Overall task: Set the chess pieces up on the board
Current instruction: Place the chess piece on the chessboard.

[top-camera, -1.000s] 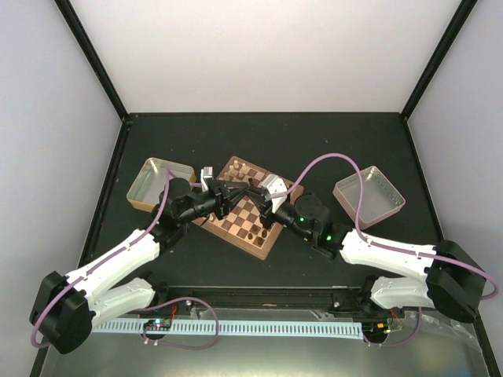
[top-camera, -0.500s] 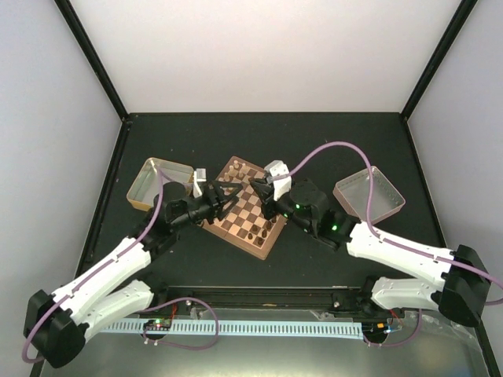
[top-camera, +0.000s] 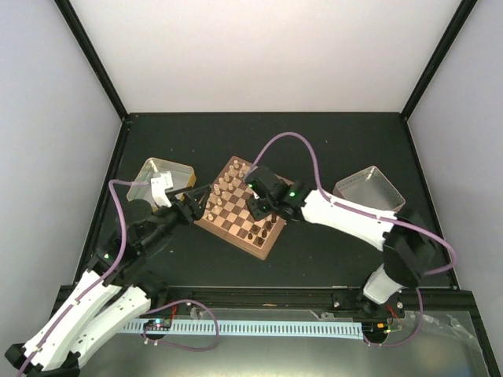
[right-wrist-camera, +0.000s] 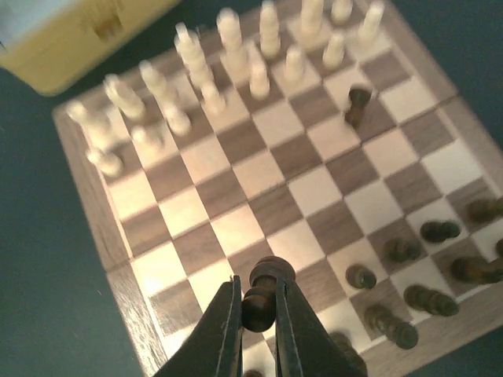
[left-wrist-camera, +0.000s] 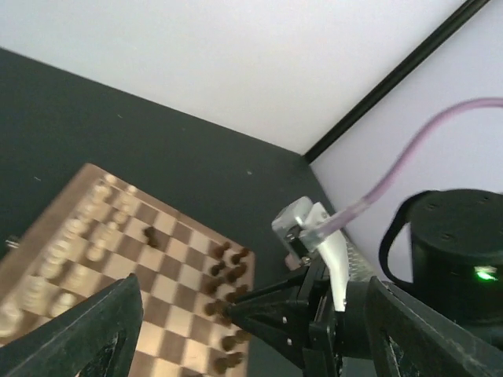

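Observation:
The board (top-camera: 236,210) lies at an angle in the middle of the table. Cream chess pieces (top-camera: 226,182) stand along its far-left side and dark pieces (top-camera: 259,233) crowd its near-right corner. In the right wrist view my right gripper (right-wrist-camera: 256,297) is shut on a dark pawn (right-wrist-camera: 262,292), hanging over a square near the board's (right-wrist-camera: 259,181) edge. One stray dark piece (right-wrist-camera: 357,104) stands beside the cream rows (right-wrist-camera: 236,47). My left gripper (top-camera: 196,204) hovers at the board's left edge, open and empty, its fingers (left-wrist-camera: 94,326) wide apart.
A golden tin tray (top-camera: 161,182) sits left of the board and a pinkish tin tray (top-camera: 369,191) to its right. The right arm's purple cable (top-camera: 291,140) loops over the far table. Black frame posts stand at the back corners.
My left gripper opened and drew back from over the board to its left edge. My right arm swung round and lowered the dark pawn toward the board.

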Controlling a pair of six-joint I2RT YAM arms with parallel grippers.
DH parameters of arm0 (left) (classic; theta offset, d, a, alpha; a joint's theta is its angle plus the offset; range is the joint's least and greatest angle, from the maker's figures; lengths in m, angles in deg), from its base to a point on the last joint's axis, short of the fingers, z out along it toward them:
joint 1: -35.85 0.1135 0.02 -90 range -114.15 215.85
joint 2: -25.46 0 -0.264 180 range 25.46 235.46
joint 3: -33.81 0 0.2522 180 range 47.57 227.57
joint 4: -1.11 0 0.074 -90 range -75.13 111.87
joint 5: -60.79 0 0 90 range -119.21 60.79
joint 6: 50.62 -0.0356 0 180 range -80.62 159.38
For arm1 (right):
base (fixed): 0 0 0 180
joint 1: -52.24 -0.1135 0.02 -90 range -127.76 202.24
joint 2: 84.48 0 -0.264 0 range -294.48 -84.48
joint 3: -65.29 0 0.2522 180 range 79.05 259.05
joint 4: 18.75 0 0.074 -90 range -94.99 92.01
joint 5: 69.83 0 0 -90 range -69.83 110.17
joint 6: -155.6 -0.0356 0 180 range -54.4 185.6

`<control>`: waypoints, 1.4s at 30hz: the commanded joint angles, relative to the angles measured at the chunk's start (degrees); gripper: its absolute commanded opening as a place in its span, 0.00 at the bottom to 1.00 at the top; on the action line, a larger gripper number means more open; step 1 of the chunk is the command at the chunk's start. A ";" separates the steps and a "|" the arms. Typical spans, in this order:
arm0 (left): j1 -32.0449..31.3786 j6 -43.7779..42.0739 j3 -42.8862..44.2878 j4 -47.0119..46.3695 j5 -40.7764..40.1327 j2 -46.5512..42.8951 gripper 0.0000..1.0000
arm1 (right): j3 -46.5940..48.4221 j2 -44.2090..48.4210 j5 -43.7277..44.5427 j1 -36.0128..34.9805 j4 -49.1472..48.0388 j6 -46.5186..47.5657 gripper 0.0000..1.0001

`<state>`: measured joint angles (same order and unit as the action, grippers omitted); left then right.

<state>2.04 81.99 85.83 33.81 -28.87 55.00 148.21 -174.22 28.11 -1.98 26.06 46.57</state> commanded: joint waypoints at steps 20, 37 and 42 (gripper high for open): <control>0.14 -17.99 0.32 14.00 -4.25 -1.12 0.82 | 11.70 -17.95 4.00 1.12 16.76 -3.82 0.04; 0.15 -17.95 0.90 14.28 -4.09 -0.24 0.83 | 11.93 -20.65 1.39 3.00 13.98 -1.84 0.10; 0.21 -18.24 1.11 13.97 -3.63 0.14 0.83 | 12.48 -20.86 1.60 2.98 14.56 -1.70 0.16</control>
<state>2.04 64.88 85.96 47.86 -32.22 54.72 159.18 -194.22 29.99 0.65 40.46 44.37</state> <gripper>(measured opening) 0.832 0.137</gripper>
